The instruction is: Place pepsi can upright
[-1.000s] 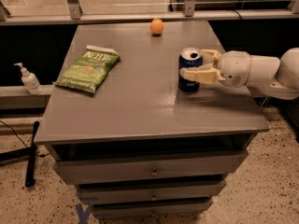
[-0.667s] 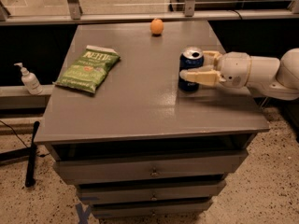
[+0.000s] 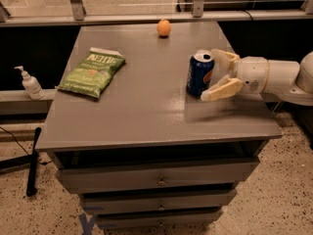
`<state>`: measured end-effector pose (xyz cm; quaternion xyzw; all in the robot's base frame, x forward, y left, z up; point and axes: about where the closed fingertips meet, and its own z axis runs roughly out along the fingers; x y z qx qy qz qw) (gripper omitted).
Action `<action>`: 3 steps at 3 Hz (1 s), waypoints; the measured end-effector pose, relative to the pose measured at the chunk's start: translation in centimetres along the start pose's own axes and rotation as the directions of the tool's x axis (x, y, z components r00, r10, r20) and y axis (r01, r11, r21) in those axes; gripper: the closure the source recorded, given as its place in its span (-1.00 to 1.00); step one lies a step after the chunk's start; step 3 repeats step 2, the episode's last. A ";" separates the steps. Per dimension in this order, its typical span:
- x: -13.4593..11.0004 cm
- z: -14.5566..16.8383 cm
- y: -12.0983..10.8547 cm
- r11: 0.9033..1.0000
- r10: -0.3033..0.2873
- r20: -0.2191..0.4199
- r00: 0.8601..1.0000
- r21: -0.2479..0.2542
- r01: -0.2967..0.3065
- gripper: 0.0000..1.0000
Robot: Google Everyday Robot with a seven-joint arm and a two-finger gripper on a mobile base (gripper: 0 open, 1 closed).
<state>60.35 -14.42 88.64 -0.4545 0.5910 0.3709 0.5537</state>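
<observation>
1 cylindrical blue pepsi can (image 3: 199, 75) upright; cream pincer (image 3: 215, 75) spread just right.

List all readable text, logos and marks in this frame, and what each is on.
"KETTLE": bag, blurry, probable.
"X": blue floor mark.
Can: round logo, no legible words.
Pump bottle: label unreadable.
Gripper, at can's right side: no text.

Dim warm light; soft sheen on table (image 3: 146, 116); pale jaws, spread at right edge, brightest.
</observation>
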 end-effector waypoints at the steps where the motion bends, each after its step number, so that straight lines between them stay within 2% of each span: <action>1: -1.5 -3.6 -0.4 0.999 -0.019 -0.040 0.999 0.041 0.021 -1.00; 2: -5.7 -8.5 -0.9 0.991 -0.065 -0.110 0.992 0.108 0.077 -1.00; 3: -5.7 -8.5 -0.9 0.991 -0.065 -0.110 0.992 0.108 0.077 -1.00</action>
